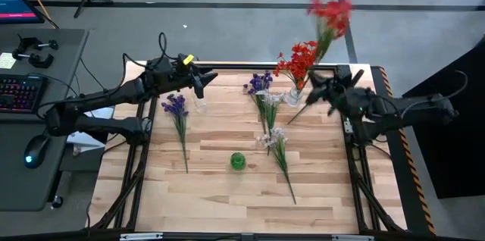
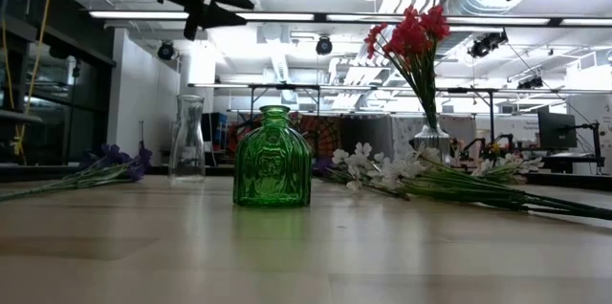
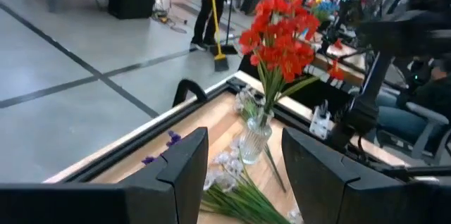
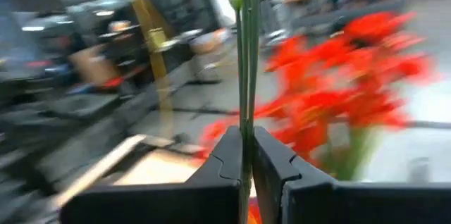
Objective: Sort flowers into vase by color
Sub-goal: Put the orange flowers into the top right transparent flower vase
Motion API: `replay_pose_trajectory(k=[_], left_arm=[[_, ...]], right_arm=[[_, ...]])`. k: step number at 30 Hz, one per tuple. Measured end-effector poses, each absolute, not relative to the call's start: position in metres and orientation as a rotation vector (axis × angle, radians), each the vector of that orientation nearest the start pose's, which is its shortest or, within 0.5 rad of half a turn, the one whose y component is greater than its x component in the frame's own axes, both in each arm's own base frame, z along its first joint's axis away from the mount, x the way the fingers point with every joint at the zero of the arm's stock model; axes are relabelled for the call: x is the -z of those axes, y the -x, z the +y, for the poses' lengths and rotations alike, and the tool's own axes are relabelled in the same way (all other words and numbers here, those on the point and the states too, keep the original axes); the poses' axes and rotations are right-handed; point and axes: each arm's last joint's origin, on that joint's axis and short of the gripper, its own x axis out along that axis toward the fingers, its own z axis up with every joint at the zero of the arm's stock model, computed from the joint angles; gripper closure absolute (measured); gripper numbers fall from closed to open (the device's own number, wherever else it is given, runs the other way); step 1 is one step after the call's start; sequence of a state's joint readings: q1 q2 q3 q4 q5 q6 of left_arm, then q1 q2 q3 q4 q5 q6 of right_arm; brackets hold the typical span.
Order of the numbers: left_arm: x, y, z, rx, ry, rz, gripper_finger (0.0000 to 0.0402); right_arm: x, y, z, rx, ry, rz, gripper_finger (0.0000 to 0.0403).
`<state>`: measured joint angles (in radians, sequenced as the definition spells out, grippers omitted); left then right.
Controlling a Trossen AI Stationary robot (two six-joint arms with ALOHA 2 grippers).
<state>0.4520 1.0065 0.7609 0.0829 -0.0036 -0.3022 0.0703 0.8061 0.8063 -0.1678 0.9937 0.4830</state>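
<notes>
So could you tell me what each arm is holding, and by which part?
The right gripper pinches a red flower by its green stem; the left gripper is open, holding nothing.

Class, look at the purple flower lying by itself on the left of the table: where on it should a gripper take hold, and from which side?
Grip the purple flower on its bare green stem, about midway, coming straight down from above. It lies flat on the table with the blooms toward the far edge, so the thin stem is clear, and jaws set across it should close cleanly without crushing blooms.
</notes>
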Motion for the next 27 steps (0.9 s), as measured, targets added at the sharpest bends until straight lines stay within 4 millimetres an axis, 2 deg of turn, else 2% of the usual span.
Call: replay_pose_trajectory(k=[3,6,10,13,17,20,24,27], left_arm=[[-0.317,-0.195,0.099,-0.486,0.298,0.060,0.0232],[-0.324,-0.186,0.099,-0.501,0.261,0.027,0.0232],[-0.331,-0.176,0.101,-0.527,0.242,-0.009,0.0232],[-0.333,-0.172,0.103,-0.537,0.240,-0.023,0.0232],[-0.336,-0.171,0.108,-0.554,0.265,-0.073,0.0232],[-0.338,-0.173,0.111,-0.556,0.279,-0.118,0.0232],[-0.338,-0.177,0.114,-0.560,0.280,-0.135,0.0232],[-0.333,-0.180,0.116,-0.571,0.304,-0.111,0.0232]], right_arm=[[-0.336,-0.160,-0.037,1.003,-0.330,-0.059,0.0403],[-0.350,-0.147,-0.051,0.922,-0.295,-0.188,0.0403],[-0.356,-0.120,-0.058,0.946,-0.245,-0.266,0.0403],[-0.345,-0.098,-0.054,1.009,-0.237,-0.246,0.0403],[-0.315,-0.066,-0.048,1.099,-0.290,-0.253,0.0403],[-0.282,-0.055,-0.045,1.063,-0.373,-0.330,0.0403],[-0.239,-0.063,-0.051,0.914,-0.476,-0.505,0.0403],[-0.210,-0.074,-0.061,0.894,-0.531,-0.514,0.0403]])
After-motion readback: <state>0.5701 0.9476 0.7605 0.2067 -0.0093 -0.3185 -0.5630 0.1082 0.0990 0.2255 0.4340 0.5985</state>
